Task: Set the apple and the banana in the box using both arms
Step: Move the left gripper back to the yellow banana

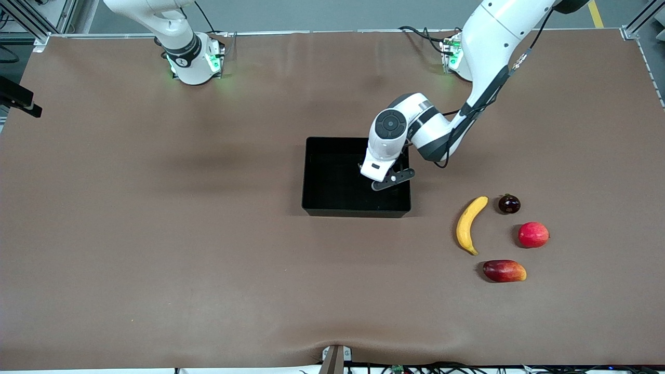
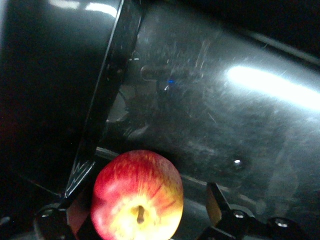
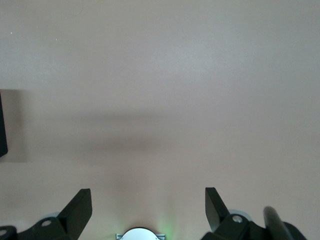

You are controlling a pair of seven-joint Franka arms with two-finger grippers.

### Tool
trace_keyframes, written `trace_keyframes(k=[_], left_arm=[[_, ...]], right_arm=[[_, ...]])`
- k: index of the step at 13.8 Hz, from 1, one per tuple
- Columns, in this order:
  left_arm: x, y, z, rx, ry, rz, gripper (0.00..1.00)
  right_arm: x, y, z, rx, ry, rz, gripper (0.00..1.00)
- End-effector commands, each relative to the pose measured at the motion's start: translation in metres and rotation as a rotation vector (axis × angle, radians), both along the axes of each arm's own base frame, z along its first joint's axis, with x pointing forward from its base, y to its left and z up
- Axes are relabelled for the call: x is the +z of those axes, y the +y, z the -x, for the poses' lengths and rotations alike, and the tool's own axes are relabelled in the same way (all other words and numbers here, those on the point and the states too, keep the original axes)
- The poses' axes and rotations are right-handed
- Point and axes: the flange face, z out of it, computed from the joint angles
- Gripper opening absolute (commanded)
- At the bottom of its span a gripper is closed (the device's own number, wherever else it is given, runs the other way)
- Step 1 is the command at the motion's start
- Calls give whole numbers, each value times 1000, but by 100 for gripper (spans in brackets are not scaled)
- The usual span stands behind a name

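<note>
1. You have the box (image 1: 356,212) near the middle of the table (image 1: 208,259), with wide bare table around it toward the right arm's end and toward the front camera.
2. Toward the left arm's end, four fruits lie in a loose cluster, well apart from the box: the banana (image 1: 467,224), a small dark round fruit (image 1: 509,204), a red-pink round fruit (image 1: 533,235) and a long dark-red-and-yellow fruit (image 1: 504,270). None of them touch.
3. The banana lies nearest the box of the four, with open table between the two.
4. Your left claw (image 2: 146,195) is down inside the box, at the end nearest the left arm's base, with the glossy black wall close beside it in the left wrist view.
5. Its fingers (image 2: 215,202) are spread wider than the apple (image 2: 137,197). The apple sits between them, close against one finger, with a visible gap to the other, so it is not clamped.
6. The apple is in the box, stem dimple facing the wrist camera; you cannot tell from these views whether it rests on the floor.
7. Your right claw (image 3: 147,200) waits over bare table near its own base, fingers wide apart and holding nothing.
</note>
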Motion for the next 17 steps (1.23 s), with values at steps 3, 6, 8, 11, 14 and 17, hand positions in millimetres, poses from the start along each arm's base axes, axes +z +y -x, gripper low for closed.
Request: trace_keyframes(k=[3, 6, 8, 11, 14, 17], left_arm=[[118, -3, -43, 80, -68, -54, 100], [175, 26, -88, 75, -83, -51, 100], [189, 74, -117, -19, -73, -58, 100], [178, 156, -153, -213, -31, -53, 100], [141, 214, -175, -400, 30, -29, 100], [88, 234, -174, -531, 43, 20, 100]], right_arm=[[11, 17, 0, 40, -41, 9, 100], [13, 27, 2, 50, -35, 31, 100], [10, 10, 2, 24, -33, 15, 100], [11, 10, 1, 23, -46, -6, 100], [11, 12, 0, 20, -48, -21, 100], [11, 18, 2, 25, -32, -23, 100]])
